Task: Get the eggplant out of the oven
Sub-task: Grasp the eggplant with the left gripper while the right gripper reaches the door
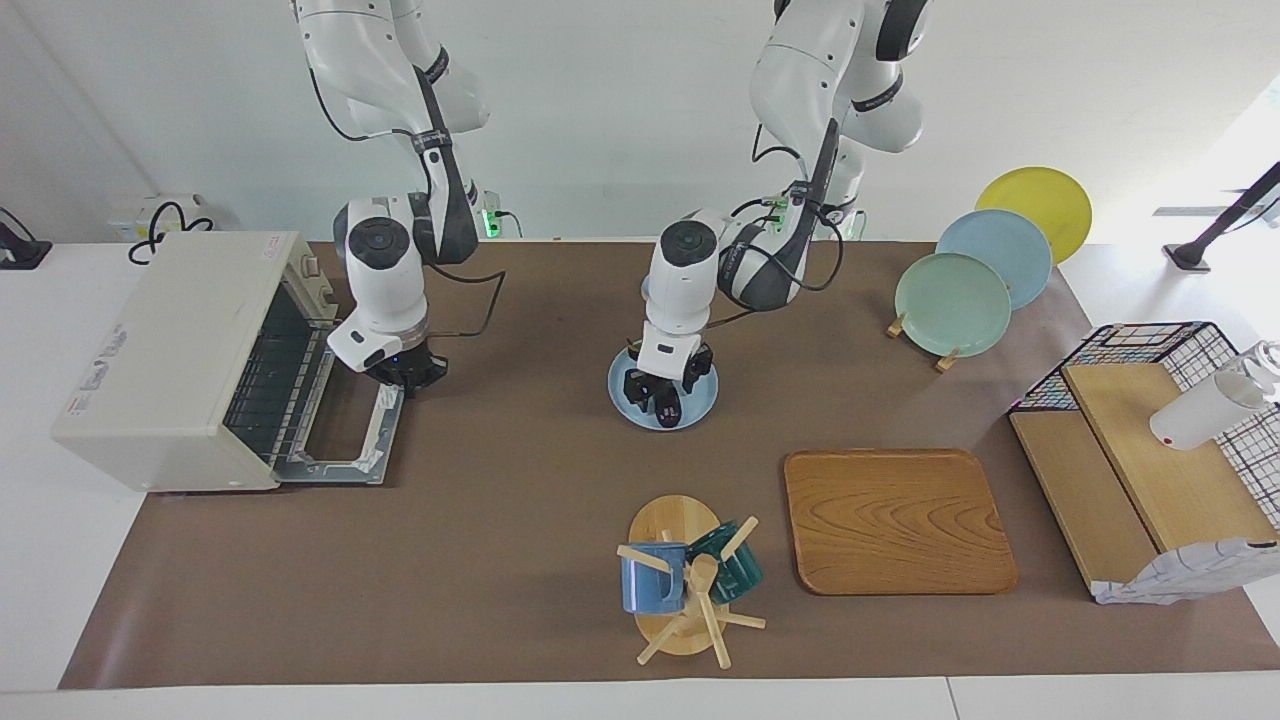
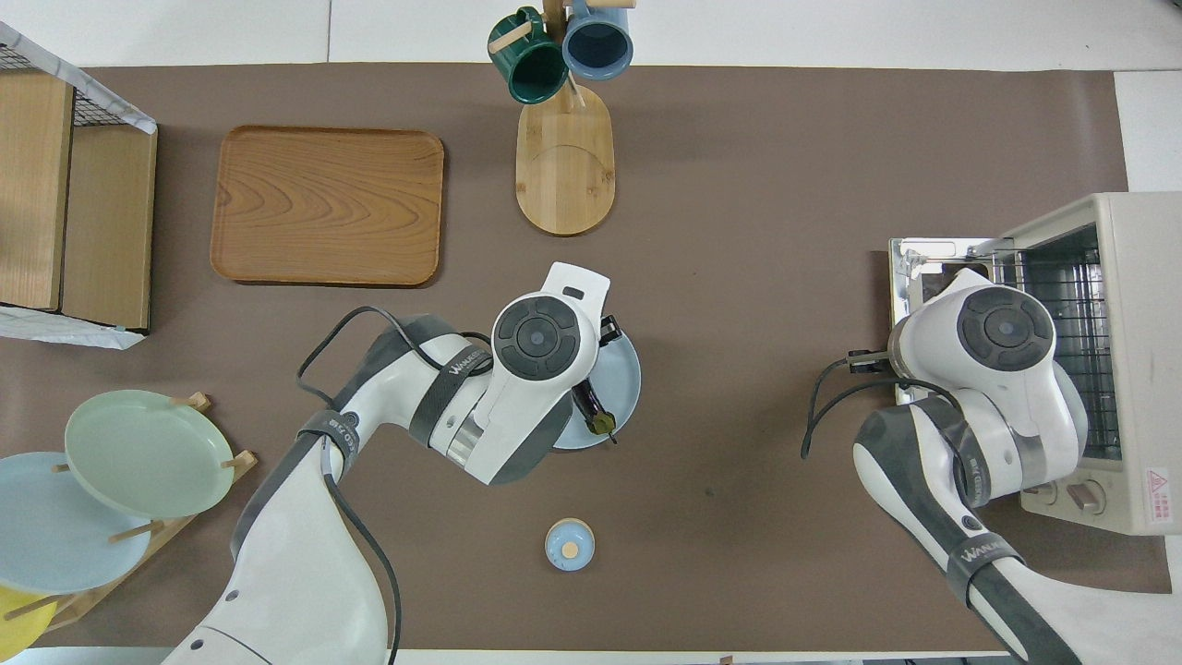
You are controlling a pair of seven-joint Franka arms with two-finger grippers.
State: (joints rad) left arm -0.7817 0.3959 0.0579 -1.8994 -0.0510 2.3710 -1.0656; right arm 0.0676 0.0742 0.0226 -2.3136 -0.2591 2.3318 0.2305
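Already out: eggplant (image 2: 589, 406) lies on the pale blue plate (image 2: 624, 369) mid-table, well apart from the toaster oven (image 1: 170, 355), whose door (image 1: 350, 430) is folded down flat. Step in hand, as I read it: grasping the eggplant w/ the left arm. Left gripper (image 1: 652, 392) is right down over the plate at the eggplant; its fingers are still open, not yet clamped on it. Right gripper (image 1: 405, 372) clenched shut, nothing in it, hangs over the door's edge nearest the robots, by the handle; arm is moving. Next move calls for closing the left fingers on the eggplant; shutting the door may follow. Views: overhead shows eggplant's stem end poking out from under the left wrist, which hides the rest and the fingers; facing view shows gripper height at the plate and the wire rack (image 1: 265, 375) inside the oven, bare as far as it shows.
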